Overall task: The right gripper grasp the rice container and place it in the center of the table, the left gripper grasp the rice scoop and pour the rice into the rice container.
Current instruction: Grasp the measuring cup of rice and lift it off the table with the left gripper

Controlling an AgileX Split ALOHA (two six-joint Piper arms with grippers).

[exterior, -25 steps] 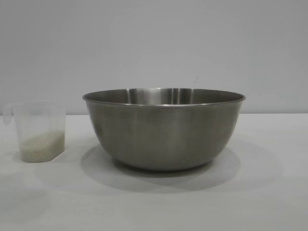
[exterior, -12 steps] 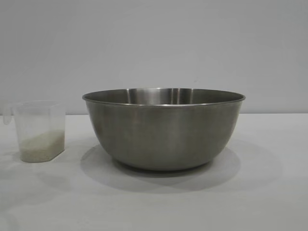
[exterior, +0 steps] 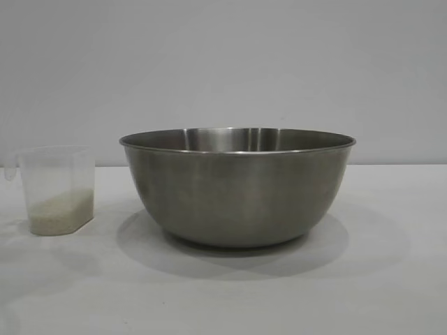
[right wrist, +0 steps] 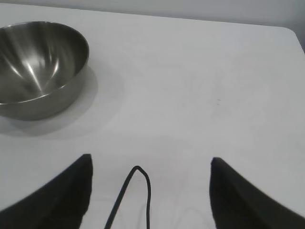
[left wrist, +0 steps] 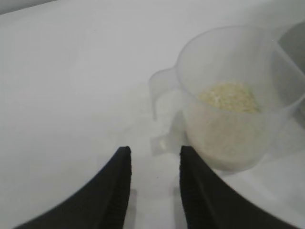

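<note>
The rice container (exterior: 237, 188), a large steel bowl, stands on the white table (exterior: 391, 279) in the middle of the exterior view; it also shows far off in the right wrist view (right wrist: 38, 67). The rice scoop (exterior: 56, 188), a clear plastic cup with rice (exterior: 61, 209) in its bottom, stands at the left. In the left wrist view the scoop (left wrist: 238, 95) with its rice (left wrist: 228, 98) is close ahead, and my left gripper (left wrist: 152, 152) is open just short of the scoop's handle (left wrist: 159, 95). My right gripper (right wrist: 150, 162) is wide open and empty above bare table.
A thin black cable loop (right wrist: 138, 191) hangs between the right gripper's fingers. The table's far edge and a rounded corner (right wrist: 290, 33) show in the right wrist view. A plain grey wall (exterior: 223, 63) stands behind the table.
The bowl and scoop have not moved. The faint shadow on the table at the lower left has shifted a little.
</note>
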